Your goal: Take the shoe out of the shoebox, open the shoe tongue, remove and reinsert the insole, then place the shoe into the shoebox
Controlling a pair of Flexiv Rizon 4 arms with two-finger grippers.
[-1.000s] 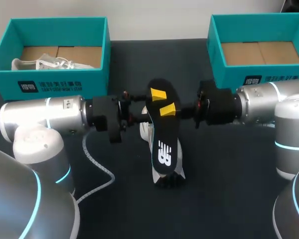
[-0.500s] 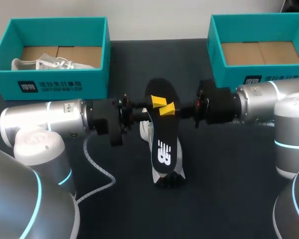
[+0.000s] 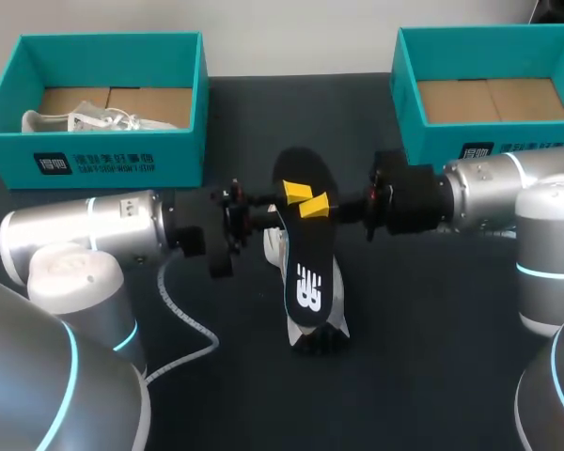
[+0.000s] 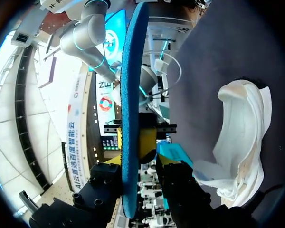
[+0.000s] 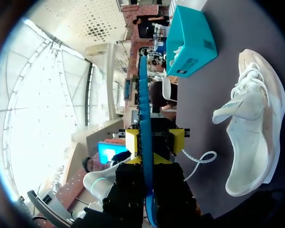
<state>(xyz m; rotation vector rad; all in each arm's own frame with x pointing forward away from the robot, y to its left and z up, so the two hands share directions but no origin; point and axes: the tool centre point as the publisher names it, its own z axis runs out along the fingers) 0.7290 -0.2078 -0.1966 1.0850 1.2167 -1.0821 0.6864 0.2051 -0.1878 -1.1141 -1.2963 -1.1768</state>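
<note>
A black insole (image 3: 308,272) with a white logo is held flat in the air over the table's middle. Under it a white shoe (image 3: 274,246) lies on the dark table. My left gripper (image 3: 296,194) comes in from the left and my right gripper (image 3: 318,206) from the right, and both are shut on the insole's far end. In the left wrist view the insole (image 4: 129,95) stands edge-on between my left gripper (image 4: 135,159) fingers, with the shoe (image 4: 242,137) beside it. The right wrist view shows my right gripper (image 5: 154,140) clamped on the insole (image 5: 143,118), the shoe (image 5: 251,137) off to the side.
A teal shoebox (image 3: 113,160) at the back left holds another white shoe (image 3: 94,120). A second teal shoebox (image 3: 493,141) at the back right shows only its cardboard floor. A white cable (image 3: 183,315) trails over the table by my left arm.
My left gripper's fingers have come together onto the insole, its upper yellow tip dropping down to the insole's top. The right gripper and the insole have stayed put.
</note>
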